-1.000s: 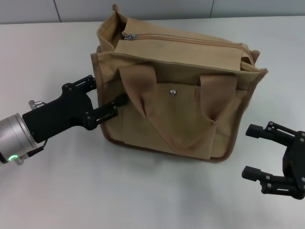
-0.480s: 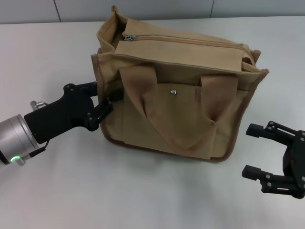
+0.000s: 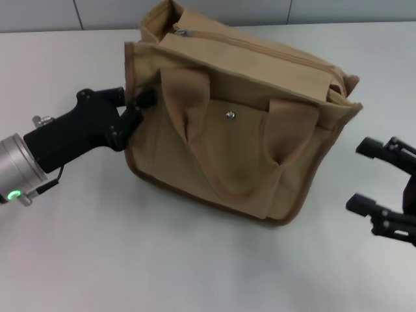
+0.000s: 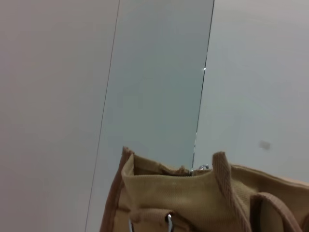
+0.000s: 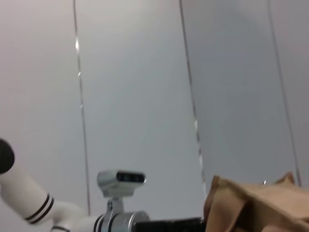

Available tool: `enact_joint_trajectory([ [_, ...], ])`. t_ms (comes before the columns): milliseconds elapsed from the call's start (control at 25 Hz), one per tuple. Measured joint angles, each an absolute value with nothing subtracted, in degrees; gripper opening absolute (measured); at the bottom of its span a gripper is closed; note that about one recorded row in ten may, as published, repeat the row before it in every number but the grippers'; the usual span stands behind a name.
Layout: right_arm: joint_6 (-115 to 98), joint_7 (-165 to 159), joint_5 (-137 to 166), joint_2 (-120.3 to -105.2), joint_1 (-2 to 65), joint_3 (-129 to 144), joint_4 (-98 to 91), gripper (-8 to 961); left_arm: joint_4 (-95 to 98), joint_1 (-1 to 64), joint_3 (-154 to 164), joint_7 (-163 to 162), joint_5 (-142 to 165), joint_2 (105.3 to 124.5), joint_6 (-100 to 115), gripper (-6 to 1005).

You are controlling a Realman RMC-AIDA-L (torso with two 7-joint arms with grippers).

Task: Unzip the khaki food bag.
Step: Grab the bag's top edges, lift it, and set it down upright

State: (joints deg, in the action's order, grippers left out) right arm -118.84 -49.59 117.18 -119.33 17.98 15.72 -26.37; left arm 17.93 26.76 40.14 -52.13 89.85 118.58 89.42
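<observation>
The khaki food bag (image 3: 240,130) stands on the white table (image 3: 130,253), tilted, its front pocket with the silver snap (image 3: 229,115) facing me. Its top zipper (image 3: 260,49) is closed, with the metal pull (image 3: 182,31) at the far left end. My left gripper (image 3: 134,107) is shut on the bag's left side edge, near the top. My right gripper (image 3: 359,177) is open and empty, to the right of the bag and apart from it. The bag's top edge shows in the left wrist view (image 4: 193,193) and in the right wrist view (image 5: 251,208).
A grey wall panel (image 3: 195,10) runs along the table's far edge behind the bag. The bag's two wide handles (image 3: 188,97) hang down over its front. Bare table lies in front of the bag.
My left gripper closed on the bag's left side edge and pulled it up and back, so the bag tilted and shifted. My right gripper moved up a little.
</observation>
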Motion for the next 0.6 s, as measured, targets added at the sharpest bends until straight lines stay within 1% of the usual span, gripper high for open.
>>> enact_joint_trajectory([
  [160,-119.26,-49.57,113.05,-119.31,17.16,15.63,-25.9,841,20.74,27.67,39.93,-54.67,89.38,118.61,89.79,61],
  [360,-118.13,-49.23,94.82,-119.44,16.18,14.81,-19.55,841,26.59,28.74,40.31,-56.62,88.61,118.68,93.38,61],
  [440,-117.21,-48.62,82.78,-119.53,17.78,13.96,-13.12,841,30.32,29.4,40.65,-57.87,88.41,118.7,95.53,61],
  [480,-117.21,-48.62,82.78,-119.53,17.78,13.96,-13.12,841,30.32,29.4,40.65,-57.87,88.41,118.7,95.53,61],
  [600,-116.21,-47.25,78.33,-119.54,21.08,14.09,-10.01,841,32.42,30.02,41.82,-57.94,88.29,118.55,96.59,61],
])
